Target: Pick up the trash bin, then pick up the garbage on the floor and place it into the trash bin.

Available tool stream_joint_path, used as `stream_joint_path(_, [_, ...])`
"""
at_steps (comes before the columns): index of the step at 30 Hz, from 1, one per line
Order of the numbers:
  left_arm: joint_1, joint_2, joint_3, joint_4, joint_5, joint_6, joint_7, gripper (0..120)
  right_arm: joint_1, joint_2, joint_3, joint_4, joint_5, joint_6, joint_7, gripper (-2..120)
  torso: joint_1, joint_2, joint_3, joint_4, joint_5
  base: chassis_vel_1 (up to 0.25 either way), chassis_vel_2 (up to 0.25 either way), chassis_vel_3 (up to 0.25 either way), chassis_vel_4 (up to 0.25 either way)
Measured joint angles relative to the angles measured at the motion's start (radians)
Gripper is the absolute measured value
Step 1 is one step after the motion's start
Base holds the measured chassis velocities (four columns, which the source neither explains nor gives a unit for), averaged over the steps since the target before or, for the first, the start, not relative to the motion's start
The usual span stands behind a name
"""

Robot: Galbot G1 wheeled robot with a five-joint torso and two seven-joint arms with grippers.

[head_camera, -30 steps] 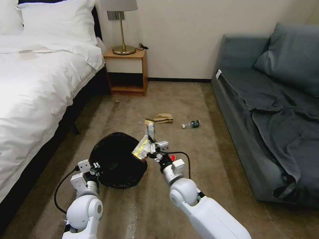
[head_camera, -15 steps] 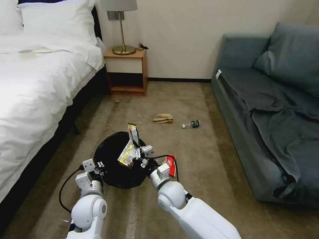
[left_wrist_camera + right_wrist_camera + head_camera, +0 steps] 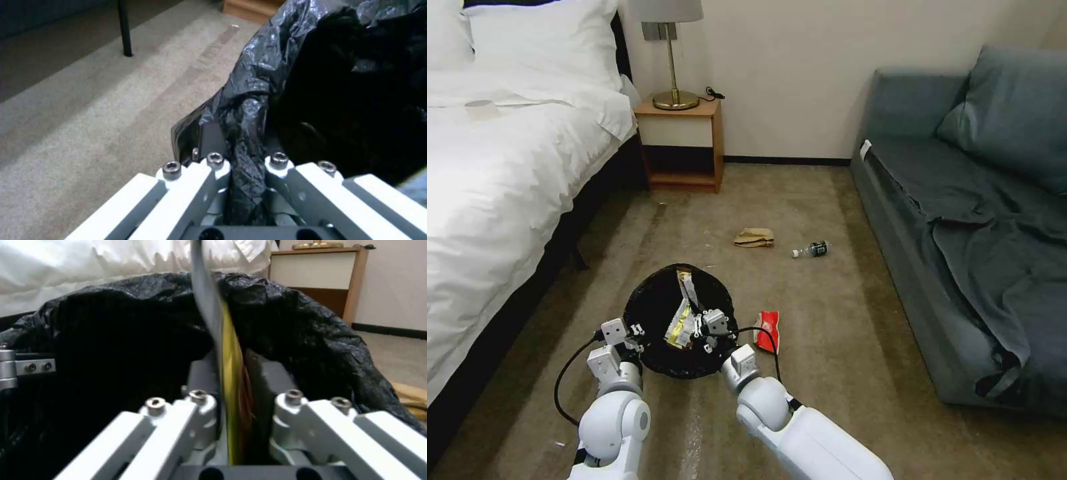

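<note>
Left gripper [image 3: 242, 186]: clamped on bag-covered rim of trash bin [image 3: 654, 313], holding mouth up as receptacle. Right gripper [image 3: 231, 406]: opening, yellow-and-silver wrapper [image 3: 229, 366] edge-on between fingers, over bin's mouth, likely for dropping. Beyond fingers, on floor: red snack packet [image 3: 768, 329], paper bag [image 3: 754, 237], bottle [image 3: 810, 250].

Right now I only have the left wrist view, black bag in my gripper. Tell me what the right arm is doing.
Observer: The right gripper is releasing the yellow-and-silver wrapper, over the trash bin opening.
Operator: Report what's left on the floor.
Observer: The red snack packet lies on the carpet beside the bin.
Operator: List anything farther out.
Observer: A crumpled paper bag and a small bottle lie between bed and sofa.
</note>
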Motion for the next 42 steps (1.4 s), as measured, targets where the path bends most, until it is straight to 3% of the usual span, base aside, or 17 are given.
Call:
stream_joint_path(2, [0.0, 0.001, 0.0, -0.003, -0.002, 0.001, -0.001, 3, -0.005, 0.0, 0.002, 0.006, -0.002, -0.002, 0.0, 32, 0.0, 0.0, 0.0, 0.0, 0.0, 0.0, 0.0, 0.0, 0.0])
stream_joint_path(6, [0.001, 0.001, 0.0, -0.003, -0.002, 0.001, -0.001, 3, -0.008, 0.0, 0.003, 0.01, -0.003, -0.005, 0.0, 40, 0.0, 0.0, 0.0, 0.0, 0.0, 0.0, 0.0, 0.0, 0.0])
stream_joint_path(9, [0.002, 0.0, -0.003, -0.003, -0.002, 0.001, -0.002, 3, -0.008, -0.001, 0.008, 0.014, -0.002, -0.007, 0.0, 57, 0.0, 0.0, 0.0, 0.0, 0.0, 0.0, 0.0, 0.0, 0.0])
stream_joint_path(22, [-0.001, 0.001, -0.005, -0.001, -0.003, 0.001, -0.002, 3, 0.013, 0.005, 0.067, 0.054, 0.006, -0.015, 0.0, 98, 0.0, 0.0, 0.0, 0.0, 0.0, 0.0, 0.0, 0.0, 0.0])
stream_joint_path(32, [-0.003, 0.015, -0.023, 0.001, -0.016, -0.003, 0.004, 3, 0.044, 0.011, 0.226, 0.058, 0.042, -0.027, 0.003, 100, 0.0, 0.0, 0.0, 0.0001, 0.0, 0.0, 0.0, 0.0, 0.0])
stream_joint_path(42, [-0.009, 0.029, -0.072, 0.009, -0.038, -0.004, 0.019, 3, 0.043, 0.017, 0.354, -0.056, 0.034, -0.011, -0.008, 100, 0.0, 0.0, 0.0, 0.0, 0.0, 0.0, 0.0, 0.0, 0.0])
